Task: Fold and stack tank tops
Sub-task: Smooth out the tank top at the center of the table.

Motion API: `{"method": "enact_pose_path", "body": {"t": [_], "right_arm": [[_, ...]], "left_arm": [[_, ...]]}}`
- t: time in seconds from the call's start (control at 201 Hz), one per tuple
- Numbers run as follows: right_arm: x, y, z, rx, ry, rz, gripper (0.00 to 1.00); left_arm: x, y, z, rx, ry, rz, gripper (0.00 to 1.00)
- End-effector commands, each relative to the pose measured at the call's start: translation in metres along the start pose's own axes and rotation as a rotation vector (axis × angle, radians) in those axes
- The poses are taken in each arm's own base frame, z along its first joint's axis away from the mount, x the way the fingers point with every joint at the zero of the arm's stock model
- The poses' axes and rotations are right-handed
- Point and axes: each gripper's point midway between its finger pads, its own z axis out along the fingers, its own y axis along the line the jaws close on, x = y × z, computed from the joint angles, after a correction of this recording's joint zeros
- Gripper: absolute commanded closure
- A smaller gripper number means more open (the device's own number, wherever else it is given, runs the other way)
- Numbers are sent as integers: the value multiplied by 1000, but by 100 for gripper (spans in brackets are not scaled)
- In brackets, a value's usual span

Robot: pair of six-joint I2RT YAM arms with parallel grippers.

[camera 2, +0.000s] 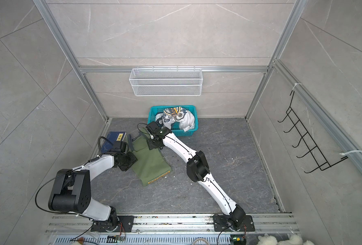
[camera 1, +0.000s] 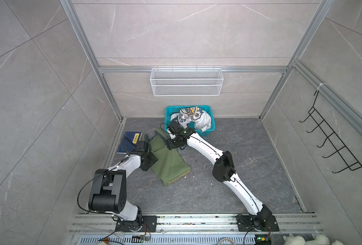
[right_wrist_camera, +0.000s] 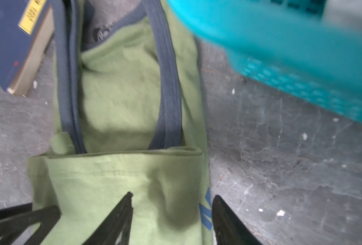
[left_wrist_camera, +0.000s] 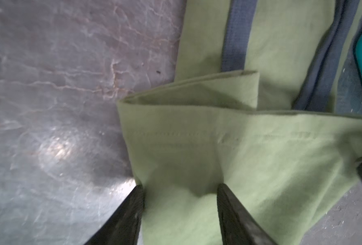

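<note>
I see soft, even light in both top views, edges bowed; wrist views blur, teal basket (right_wrist_camera: pixel 282 42) smeared; tabletop (left_wrist_camera: pixel 57 146) glares.

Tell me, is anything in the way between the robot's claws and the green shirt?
No, nothing visible is. The left claw and the right claw both sit right at the green tank top, jaws apart, with only its cloth between them.

The white tank top (camera 1: pixel 201 121) lies in the teal basket (camera 1: pixel 206 132) at the far edge of the floor. On its navy-yellow badge print (camera 1: pixel 188 112) only a "0" can be read, the rest being crumpled.

The blue book (camera 1: pixel 127 146) carries a yellow label (camera 1: pixel 136 137) with dark characters, illegible.

The olive tank top (camera 1: pixel 169 167) carries a yellow strip (camera 1: pixel 179 177) printed along the hem and a neck tag (right_wrist_camera: pixel 103 32), both illegible.
</note>
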Motion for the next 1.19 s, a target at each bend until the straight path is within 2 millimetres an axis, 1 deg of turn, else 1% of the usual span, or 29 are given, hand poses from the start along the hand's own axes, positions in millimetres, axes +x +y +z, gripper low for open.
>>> {"method": "enact_pose_path", "body": {"t": [0.0,0.095,0.149,0.254,0.294,0.333,0.393,0.483,0.538,0.577,0.622,0.647,0.657,0.697,0.717,0.781,0.861,0.911,0.936,0.951,0.966,1.075,1.14,1.17,1.19], "right_arm": [[11,-2,11,-18,41,14,38],[11,1,15,-39,47,15,41],[11,3,17,-49,48,15,46],[12,7,20,-73,51,17,51],[11,7,20,-75,51,19,55],[11,6,18,-70,50,22,60],[10,3,15,-55,49,23,67],[6,0,3,-30,36,19,73],[1,-2,-5,-16,20,16,76],[-3,-1,-13,-12,2,14,77],[-8,-1,-20,-14,-17,14,78],[-14,3,-27,-30,-43,13,79],[-10,3,-24,-30,-32,14,79],[-12,6,-26,-49,-45,15,79],[-11,7,-23,-58,-44,17,79],[-12,11,-24,-76,-47,21,79],[-9,10,-17,-78,-30,25,79],[-7,10,-12,-77,-18,29,80],[-2,9,-7,-78,-1,31,80],[-8,12,-12,-88,-19,30,80],[-9,13,-11,-92,-19,29,80],[-9,14,-5,-101,-20,31,80],[-10,15,-4,-103,-22,28,81],[-10,13,-3,-99,-22,28,80],[-10,13,-2,-94,-23,27,81]], "left_arm": [[-11,-13,-3,38,-22,5,53],[-16,-16,-10,51,-48,24,66],[-19,-21,-16,75,-65,38,75],[-22,-43,-26,176,-77,87,88],[-21,-53,-28,226,-70,104,95],[-22,-62,-31,270,-74,128,100],[-22,-77,-40,347,-82,152,100],[-20,-100,-64,462,-106,207,100],[-19,-109,-80,526,-135,237,100],[-19,-110,-88,544,-159,254,100],[-20,-107,-91,543,-188,268,100],[-20,-106,-90,544,-196,277,100],[-20,-105,-90,543,-197,280,100],[-21,-100,-84,536,-196,284,100],[-22,-98,-81,540,-195,283,100],[-24,-84,-62,526,-157,237,100],[-28,-62,-39,475,-119,160,100],[-30,-51,-29,462,-109,121,100],[-31,-46,-26,457,-107,104,99],[-31,-43,-24,447,-104,93,98],[-30,-39,-21,434,-101,85,98],[-27,-18,-11,345,-94,49,97],[-24,-7,-9,295,-98,31,96],[-25,-3,-10,276,-110,22,94],[-25,-1,-10,268,-115,20,91]]}}
